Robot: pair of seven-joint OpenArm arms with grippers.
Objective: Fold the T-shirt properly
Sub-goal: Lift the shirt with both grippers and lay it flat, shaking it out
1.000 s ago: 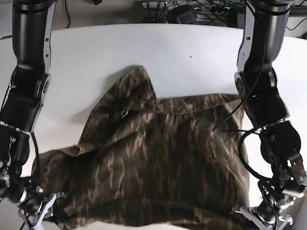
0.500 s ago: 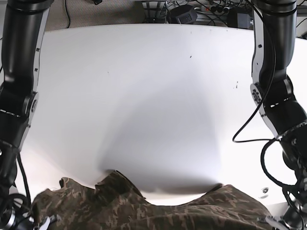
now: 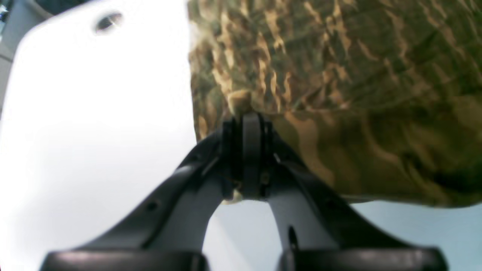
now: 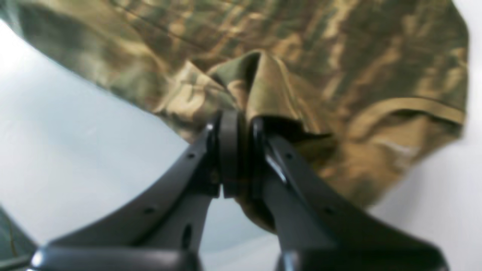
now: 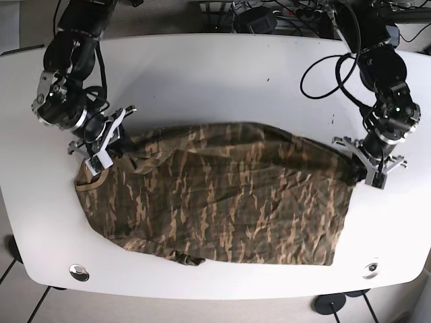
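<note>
In the base view, the camouflage T-shirt (image 5: 222, 195) lies spread across the centre of the white table (image 5: 215, 74), covering most of the middle and lower half of the frame, with its lower edge toward the bottom of the picture and a small bunched fold at the bottom centre. The right gripper (image 5: 102, 145) sits at the left of the frame, at the upper left corner of the garment, and the left gripper (image 5: 367, 163) sits at the right of the frame, at the upper right corner of the garment. In the right wrist view, the right gripper (image 4: 237, 150) has its jaws pressed together on a raised pleat of the T-shirt (image 4: 301, 56), which fills the upper part of that frame above pale table surface (image 4: 75, 131) at the left. In the left wrist view, the left gripper (image 3: 248, 150) is likewise clamped on the fabric edge, with a small tuft of cloth protruding just above the fingertips; the T-shirt (image 3: 339, 75) occupies the upper right of that frame and the table (image 3: 94, 131) the left. A round metal fitting (image 5: 79, 272) is set into the table at the lower left of the base view, and another (image 5: 371, 268) at the lower right.
</note>
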